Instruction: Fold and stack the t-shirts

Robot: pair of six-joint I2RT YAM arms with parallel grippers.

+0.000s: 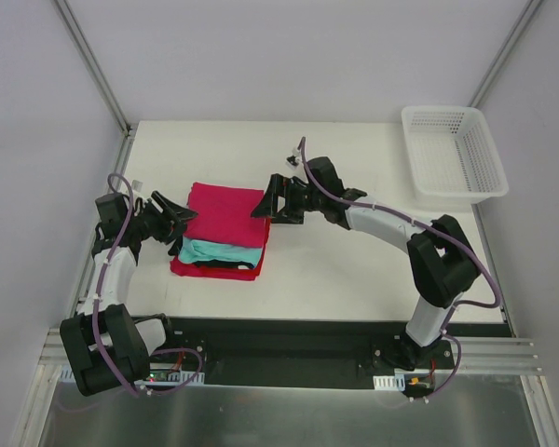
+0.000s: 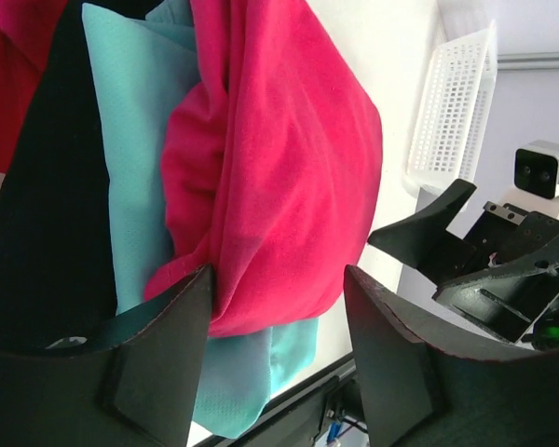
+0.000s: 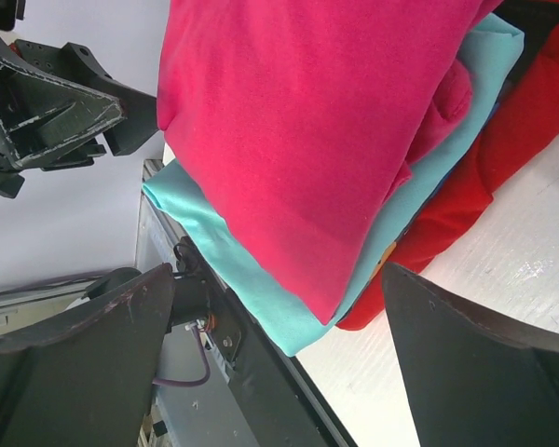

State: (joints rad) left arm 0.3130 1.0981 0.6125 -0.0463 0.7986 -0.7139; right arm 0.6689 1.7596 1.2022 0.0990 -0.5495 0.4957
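The t-shirts lie in one folded stack: a magenta-pink one (image 1: 225, 212) on top, then teal (image 1: 222, 253), a dark one (image 1: 219, 264) and red (image 1: 214, 271) at the bottom. My left gripper (image 1: 174, 226) is at the stack's left edge. Its jaws stand apart around the rounded fold of the magenta shirt (image 2: 279, 158), with a gap beside the cloth; the teal shirt (image 2: 135, 140) lies under it. My right gripper (image 1: 268, 197) is open wide at the stack's right edge, and the magenta (image 3: 307, 121), teal (image 3: 252, 270) and red (image 3: 503, 140) layers show between its fingers.
A white mesh basket (image 1: 452, 154) stands at the back right of the white table (image 1: 354, 261). The black base rail (image 1: 289, 340) runs along the near edge.
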